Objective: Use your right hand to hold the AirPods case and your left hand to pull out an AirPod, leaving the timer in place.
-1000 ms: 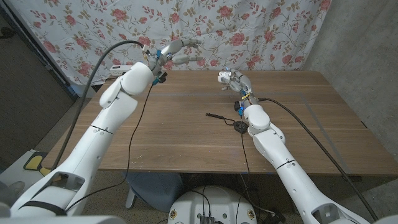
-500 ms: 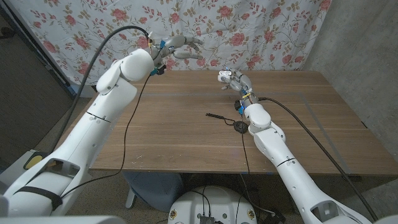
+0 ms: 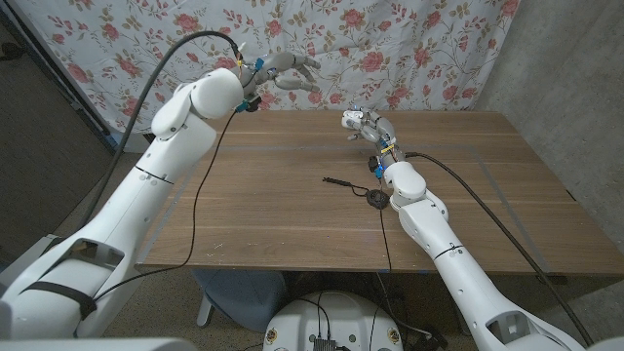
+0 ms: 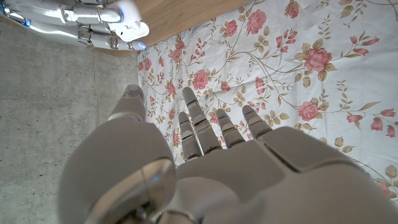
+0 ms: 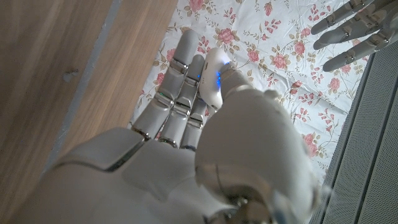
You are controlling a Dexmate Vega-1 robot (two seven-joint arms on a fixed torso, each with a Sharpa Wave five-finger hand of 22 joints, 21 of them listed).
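Left hand (image 3: 292, 70) still raised, fingers spread, empty; right hand (image 3: 367, 123) grips white AirPods case (image 5: 213, 77), long axis along fingers.

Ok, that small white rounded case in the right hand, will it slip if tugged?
Probably slippery: the small white rounded case looks smooth and glossy. It seems rigid, undented where the right hand pinches it. Being rounded, it may twist under a tug.

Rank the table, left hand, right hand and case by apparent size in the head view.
1. table
2. left hand and right hand: look alike, not ranked
3. case, smallest, held in the right hand
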